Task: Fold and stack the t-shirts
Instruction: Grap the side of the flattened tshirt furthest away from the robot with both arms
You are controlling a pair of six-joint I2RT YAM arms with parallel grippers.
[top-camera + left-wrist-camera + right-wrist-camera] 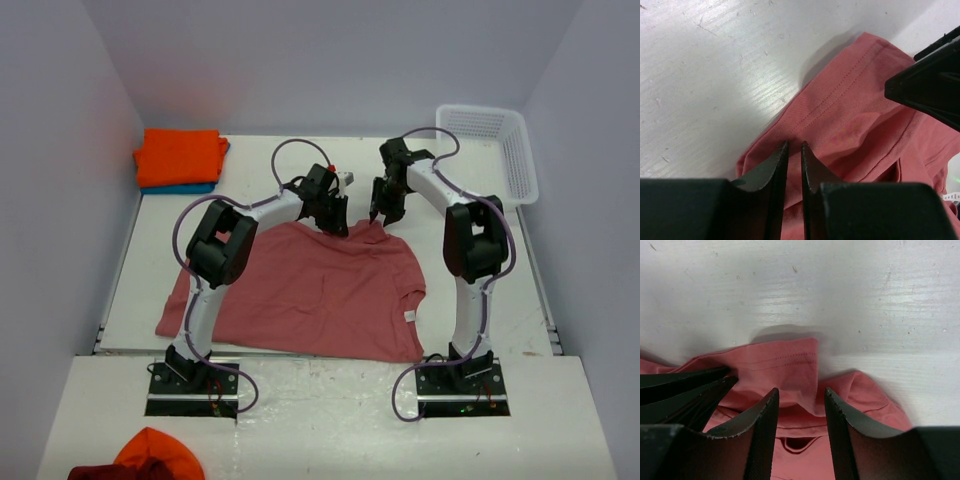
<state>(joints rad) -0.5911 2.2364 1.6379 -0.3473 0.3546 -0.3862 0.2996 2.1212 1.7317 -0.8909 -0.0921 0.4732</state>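
Note:
A salmon-red t-shirt lies spread on the white table, its small white tag near the right edge. Both grippers are down at its far edge, close together. My left gripper is shut to a thin slit, pinching a fold of the salmon cloth. My right gripper stands open, its fingers astride a raised fold of the same shirt without squeezing it. A folded orange t-shirt rests on a teal-blue one at the back left.
A white lattice basket stands at the back right corner. An orange and dark red heap of cloth lies off the table at the near left. Bare white table runs behind the grippers. The right gripper's dark fingers show beside the left one.

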